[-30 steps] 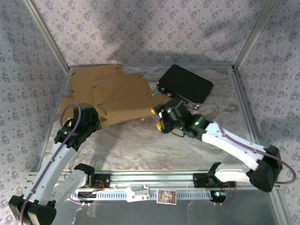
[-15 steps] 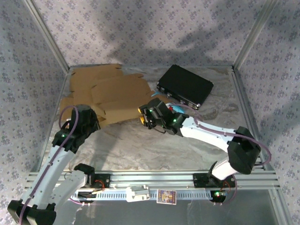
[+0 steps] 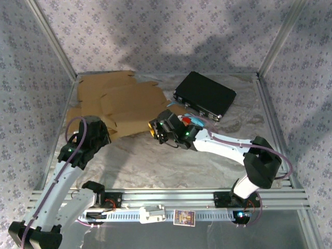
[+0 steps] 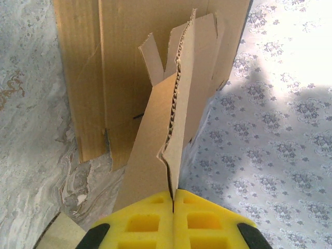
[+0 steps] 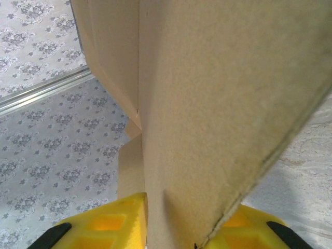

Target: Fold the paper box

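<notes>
Right arm (image 3: 223, 145) swung left; right fingers (image 5: 104, 228) closed onto paper box (image 3: 129, 104) edge.

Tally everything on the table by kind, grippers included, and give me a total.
Grippers: 2 (left gripper, right gripper)
Cardboard box blank, flattened: 1, as far as the overlapping panels show
Black case: 1
Small cyan thing beside the case, too small to identify: 1
Total: 5
</notes>
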{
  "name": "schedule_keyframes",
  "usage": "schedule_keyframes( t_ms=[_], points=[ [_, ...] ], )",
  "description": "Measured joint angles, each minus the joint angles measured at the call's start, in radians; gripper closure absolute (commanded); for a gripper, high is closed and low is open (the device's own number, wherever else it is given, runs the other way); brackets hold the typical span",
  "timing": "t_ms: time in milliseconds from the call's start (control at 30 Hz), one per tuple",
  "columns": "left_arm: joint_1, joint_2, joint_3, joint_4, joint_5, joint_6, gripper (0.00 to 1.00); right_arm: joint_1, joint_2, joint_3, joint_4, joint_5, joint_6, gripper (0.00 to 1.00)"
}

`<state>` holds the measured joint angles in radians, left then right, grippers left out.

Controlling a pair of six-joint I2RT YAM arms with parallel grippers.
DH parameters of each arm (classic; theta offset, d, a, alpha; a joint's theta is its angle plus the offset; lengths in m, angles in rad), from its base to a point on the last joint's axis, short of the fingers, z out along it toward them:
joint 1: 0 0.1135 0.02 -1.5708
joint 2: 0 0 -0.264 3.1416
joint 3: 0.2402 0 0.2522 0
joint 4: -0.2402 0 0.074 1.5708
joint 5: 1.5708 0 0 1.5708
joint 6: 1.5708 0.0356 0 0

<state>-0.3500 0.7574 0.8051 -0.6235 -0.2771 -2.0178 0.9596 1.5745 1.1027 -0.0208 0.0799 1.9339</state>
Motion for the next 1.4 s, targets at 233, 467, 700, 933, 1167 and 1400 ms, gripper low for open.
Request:
schedule_keyframes(
  t_ms=[233,467,700,933,1167,1400],
  points=[
    [0.000,0.000,0.000,0.000,0.000,0.001,0.99,0.007,0.000,0.021,0.003,0.003,-0.006,1.00],
    [0.005,0.007,0.065,-0.003,0.003,0.111,0.39,-0.034,0.036,0.199,-0.042,0.002,-0.104,1.00],
    [0.027,0.097,0.427,-0.007,0.027,0.401,0.28,-0.129,0.097,0.548,-0.103,-0.019,-0.275,1.00],
    [0.027,0.185,0.729,-0.012,0.050,0.686,0.28,-0.207,0.126,0.796,-0.175,-0.024,-0.435,1.00],
    [0.027,0.232,0.896,-0.016,0.053,0.880,0.33,-0.216,0.080,0.897,-0.323,0.023,-0.544,1.00],
    [0.037,0.253,0.909,-0.049,0.064,0.922,0.36,-0.047,-0.117,0.894,-0.583,0.278,-0.530,1.00]
  ],
)
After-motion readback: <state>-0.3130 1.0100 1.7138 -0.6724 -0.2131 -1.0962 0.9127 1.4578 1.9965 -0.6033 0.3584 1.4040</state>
